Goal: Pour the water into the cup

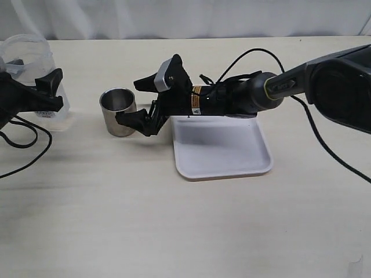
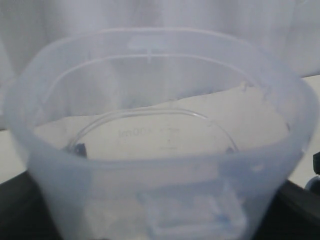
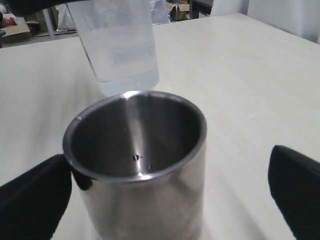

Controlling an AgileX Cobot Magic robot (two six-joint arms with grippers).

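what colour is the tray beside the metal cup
White, plain with no pattern. The exterior view shows the tray best, beside the cup.

We see the right arm (image 1: 290,84) as a dark grey tube with a yellow-green ring, an orange label near the wrist and a pale grey block above the black right gripper (image 1: 130,101). Thin black cables (image 1: 331,153) loop off it. At far left, the left arm (image 1: 17,99) is black.
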